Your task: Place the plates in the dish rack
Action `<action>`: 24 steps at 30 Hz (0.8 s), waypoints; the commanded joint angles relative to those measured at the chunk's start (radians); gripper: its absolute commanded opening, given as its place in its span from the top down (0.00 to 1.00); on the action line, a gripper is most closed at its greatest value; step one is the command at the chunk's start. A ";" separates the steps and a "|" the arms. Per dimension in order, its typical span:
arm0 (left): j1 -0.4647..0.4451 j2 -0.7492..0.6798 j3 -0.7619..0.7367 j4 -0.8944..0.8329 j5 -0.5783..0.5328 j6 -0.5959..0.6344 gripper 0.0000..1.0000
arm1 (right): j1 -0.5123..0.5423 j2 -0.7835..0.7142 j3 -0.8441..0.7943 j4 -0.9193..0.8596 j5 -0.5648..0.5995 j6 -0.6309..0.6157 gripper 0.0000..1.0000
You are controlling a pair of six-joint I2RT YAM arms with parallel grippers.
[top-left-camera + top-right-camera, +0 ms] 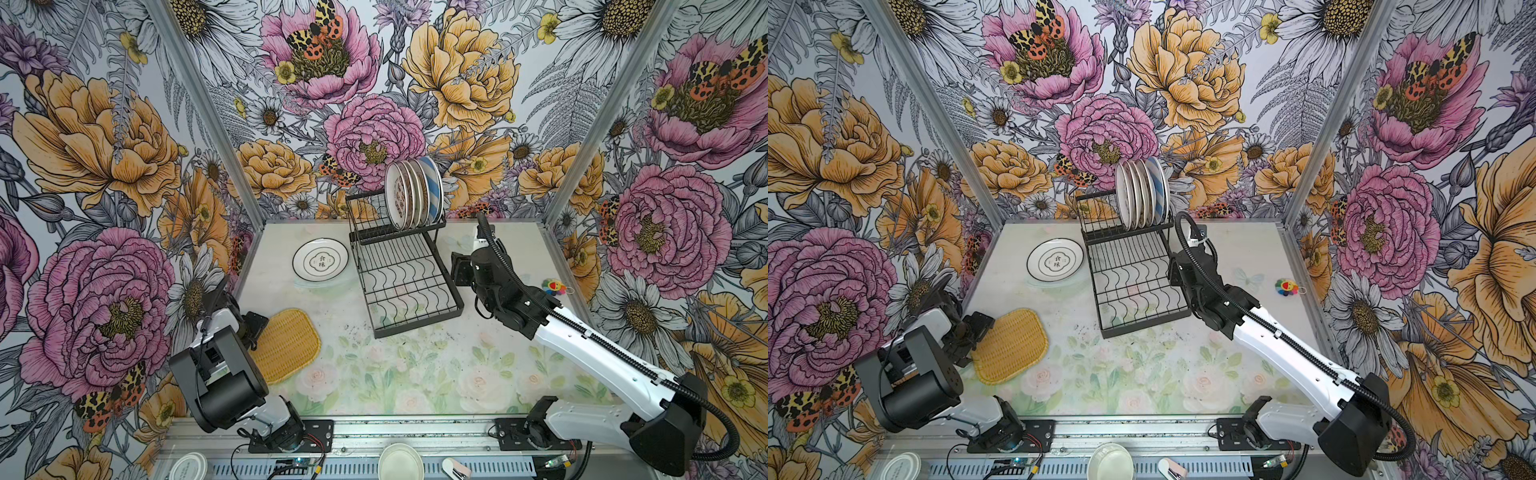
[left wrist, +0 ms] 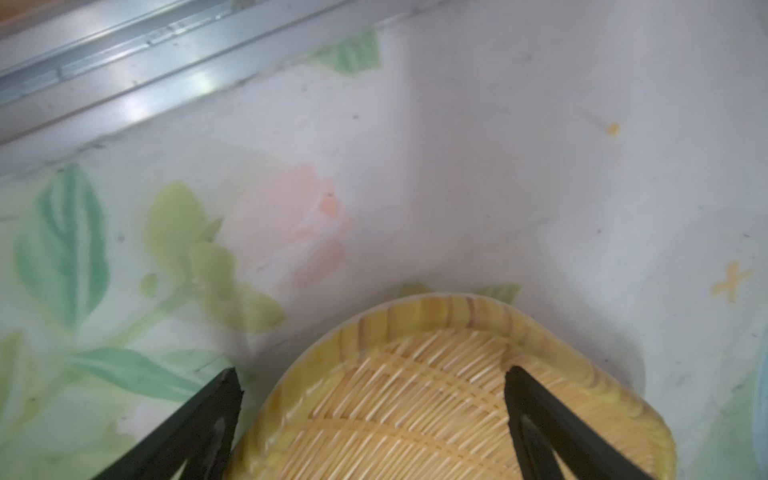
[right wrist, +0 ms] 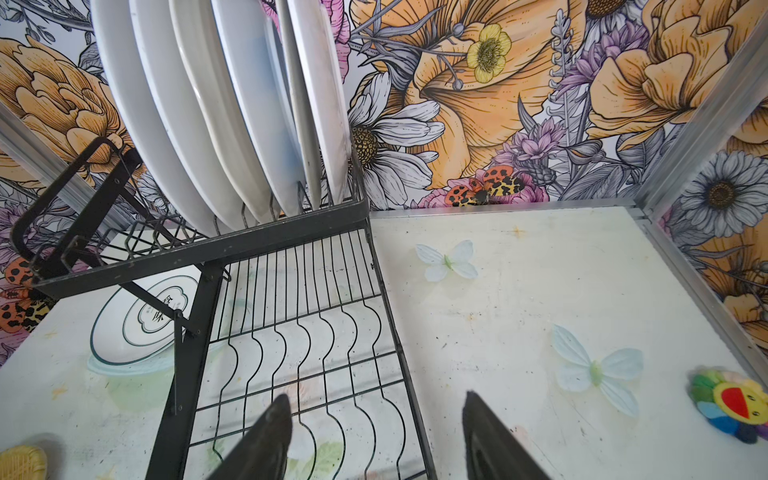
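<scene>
Left end effector [image 2: 372,374]: jaws spread wide, empty, straddling rim of yellow woven tray [image 2: 415,415], which lies flat on tabletop [image 1: 415,374]; likely lining up edge pinch.
Right end effector [image 3: 376,397]: part open, empty, poised over dish rack [image 1: 405,274] lower-tier edge.
Several plates [image 1: 413,195] upright in upper slots.
Character plate [image 1: 320,259] flat beside rack, unloaded.

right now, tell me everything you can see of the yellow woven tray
The yellow woven tray is a rounded square of basket-like weave with a smooth raised rim. It lies flat, open side up and empty, on the table at front left, apart from the dish rack. The open left gripper straddles one corner, one finger over the weave, one outside the rim; contact is unclear.
</scene>
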State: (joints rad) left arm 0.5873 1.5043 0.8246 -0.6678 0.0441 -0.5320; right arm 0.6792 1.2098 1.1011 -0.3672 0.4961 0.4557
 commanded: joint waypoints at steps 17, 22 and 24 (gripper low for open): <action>-0.160 0.192 0.301 0.030 0.037 0.201 0.08 | -0.009 -0.044 0.006 -0.045 0.034 0.013 0.35; -0.205 0.296 0.406 0.024 0.034 0.250 0.16 | -0.009 -0.049 0.003 -0.047 0.035 0.017 0.35; -0.224 0.355 0.444 0.004 0.033 0.257 0.19 | -0.009 -0.051 0.002 -0.051 0.037 0.019 0.35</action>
State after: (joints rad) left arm 0.3859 1.8053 1.2251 -0.6422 0.0727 -0.3271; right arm 0.6762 1.1767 1.1011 -0.4103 0.5110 0.4561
